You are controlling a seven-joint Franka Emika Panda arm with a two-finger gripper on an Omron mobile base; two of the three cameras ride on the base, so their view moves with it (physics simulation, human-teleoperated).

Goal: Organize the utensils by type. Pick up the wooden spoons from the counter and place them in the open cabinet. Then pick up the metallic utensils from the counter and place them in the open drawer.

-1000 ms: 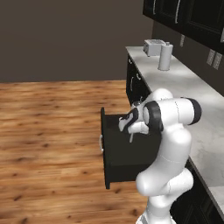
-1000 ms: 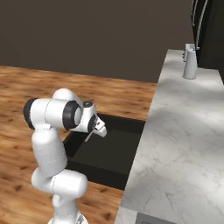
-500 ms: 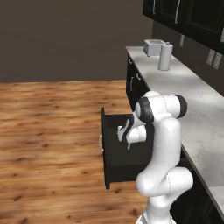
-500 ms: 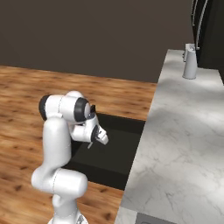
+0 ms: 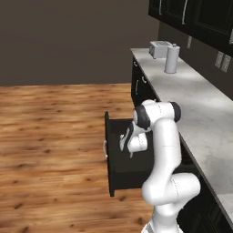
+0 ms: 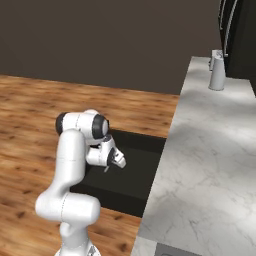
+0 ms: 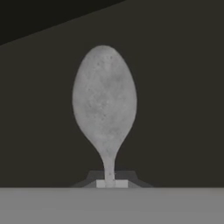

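Observation:
My gripper (image 7: pixel 108 183) is shut on the thin handle of the small silver spoon (image 7: pixel 104 105), one of the metallic utensils. Its oval bowl points away from the hand, against the dark flat floor of the open drawer (image 7: pixel 183 109). From the base cameras the gripper (image 5: pixel 126 144) (image 6: pixel 116 162) hangs low inside the open drawer (image 5: pixel 132 175) (image 6: pixel 137 172), which stands pulled out from the black fronts under the white marble counter (image 5: pixel 205 109) (image 6: pixel 210 150). The spoon shows as a thin grey sliver below the hand there. The wooden spoons are out of view.
A toaster (image 5: pixel 158 48) and a grey cylinder (image 5: pixel 171 59) (image 6: pixel 216 77) stand at the counter's far end under dark upper cabinets (image 5: pixel 195 13). The drawer's front panel (image 5: pixel 109 157) juts over the wooden floor (image 5: pixel 50 136).
The arm has folded down and swung the hand from above the drawer down into it, with the silver spoon held throughout. The drawer has not moved.

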